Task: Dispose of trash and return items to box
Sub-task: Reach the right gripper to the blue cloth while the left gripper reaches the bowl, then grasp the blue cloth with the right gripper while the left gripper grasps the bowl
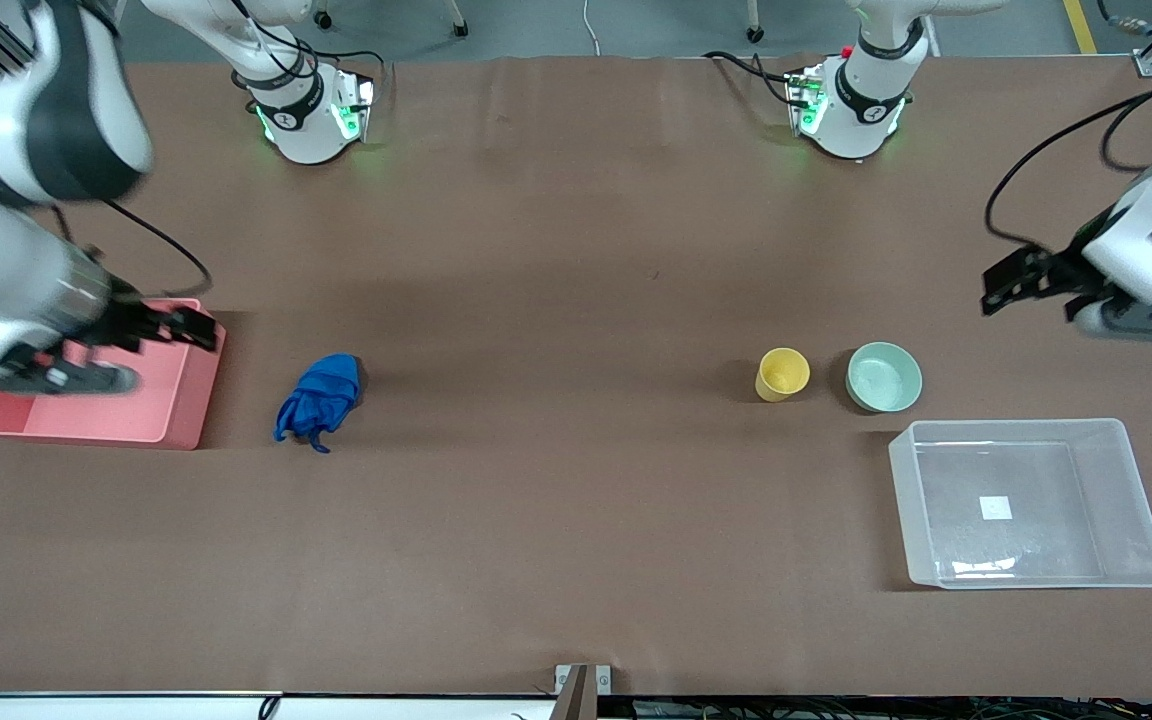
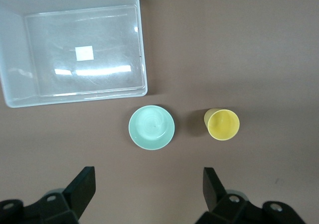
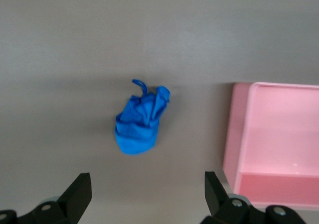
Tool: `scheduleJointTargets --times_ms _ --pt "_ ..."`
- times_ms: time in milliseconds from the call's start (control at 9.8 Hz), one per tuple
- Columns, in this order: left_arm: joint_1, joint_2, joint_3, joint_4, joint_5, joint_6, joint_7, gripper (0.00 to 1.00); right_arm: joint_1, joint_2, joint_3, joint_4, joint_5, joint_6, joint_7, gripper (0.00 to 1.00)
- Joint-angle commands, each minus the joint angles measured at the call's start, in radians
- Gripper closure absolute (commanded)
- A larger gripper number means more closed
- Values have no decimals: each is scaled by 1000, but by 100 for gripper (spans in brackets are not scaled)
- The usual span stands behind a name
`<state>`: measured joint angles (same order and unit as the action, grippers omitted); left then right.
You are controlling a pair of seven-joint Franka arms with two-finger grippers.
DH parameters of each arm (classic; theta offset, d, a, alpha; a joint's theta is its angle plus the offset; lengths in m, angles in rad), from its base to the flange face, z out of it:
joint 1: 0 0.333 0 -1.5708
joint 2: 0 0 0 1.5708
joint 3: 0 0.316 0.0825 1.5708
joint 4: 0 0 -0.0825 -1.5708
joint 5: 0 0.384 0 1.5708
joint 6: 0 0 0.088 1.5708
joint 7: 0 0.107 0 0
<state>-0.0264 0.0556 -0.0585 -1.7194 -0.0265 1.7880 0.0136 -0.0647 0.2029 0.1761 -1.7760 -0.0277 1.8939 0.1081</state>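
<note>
- My right claw [image 1: 191, 328] hangs wide open and empty over the pink bin [image 1: 171, 420]; the crumpled bright blue trash [image 3: 139, 122] lies on the worktop [image 1: 556, 300] beside that bin.
- My left claw [image 1: 1021, 285], spread open and empty, hovers near the yellow cup [image 2: 222, 124], the mint bowl [image 2: 151, 127] and the clear box [image 2: 15, 92].

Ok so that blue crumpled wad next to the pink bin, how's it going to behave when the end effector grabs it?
The blue wad looks thin and creased with a loose strand sticking out, so it is probably floppy and will squash between the fingers. It likely weighs very little, so a push may slide it along the table instead of tipping it. Parts may dangle once lifted.
</note>
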Motion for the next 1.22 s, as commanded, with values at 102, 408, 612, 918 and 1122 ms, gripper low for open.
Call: scheduleJointTargets --times_ms 102,408,612,918,1122 --pt "0 -2 -3 -273 -13 247 -12 5 35 88 8 -240 -32 372 65 0" --pt "0 87 -3 -385 -13 407 6 5 26 174 8 -351 -144 592 70 0" --pt "2 125 -1 -428 -13 480 9 7 20 211 8 -393 -144 697 99 0" --pt "49 222 -1 -503 -9 688 16 6 20 246 6 -410 -153 760 105 22" --pt "71 269 -1 -505 -7 735 34 7 6 259 6 -404 -153 760 107 90"
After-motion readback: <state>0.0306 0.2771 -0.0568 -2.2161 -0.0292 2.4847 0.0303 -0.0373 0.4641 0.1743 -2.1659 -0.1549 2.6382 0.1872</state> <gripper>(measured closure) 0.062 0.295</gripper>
